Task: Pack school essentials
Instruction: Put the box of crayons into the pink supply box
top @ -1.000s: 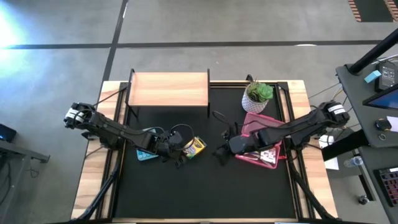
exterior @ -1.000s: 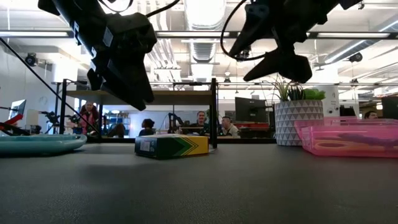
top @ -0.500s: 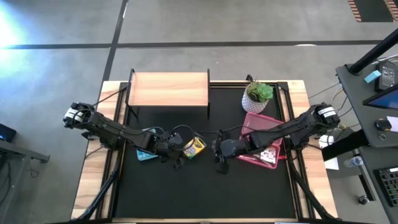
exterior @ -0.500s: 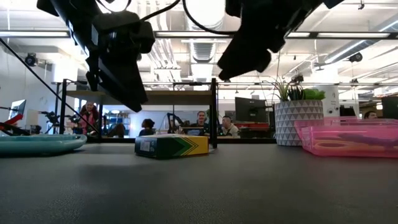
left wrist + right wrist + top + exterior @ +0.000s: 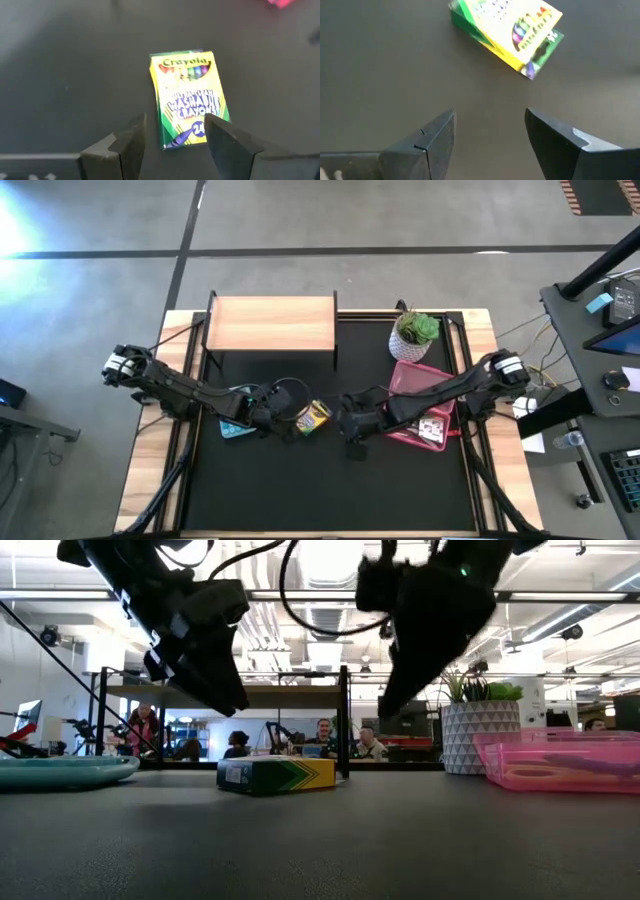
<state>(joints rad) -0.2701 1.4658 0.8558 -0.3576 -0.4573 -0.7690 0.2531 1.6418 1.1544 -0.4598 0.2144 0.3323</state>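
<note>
From above, the Crayola crayon box (image 5: 313, 417) lies flat on the dark worktop (image 5: 330, 480) between the left pincer (image 5: 287, 421) and the right pincer (image 5: 347, 425), with a pink tray (image 5: 408, 372) and a potted plant (image 5: 415, 335) off to the right and a teal plate (image 5: 237, 430) under the left arm. At table height, the box (image 5: 276, 774) rests on the worktop with both pincers hanging above it, touching nothing. The left wrist camera shows its fingers (image 5: 131, 142) spread apart and empty over the box (image 5: 188, 104), and the right wrist camera shows its fingers (image 5: 437, 137) likewise parted, the box (image 5: 507, 31) lying apart from them.
</note>
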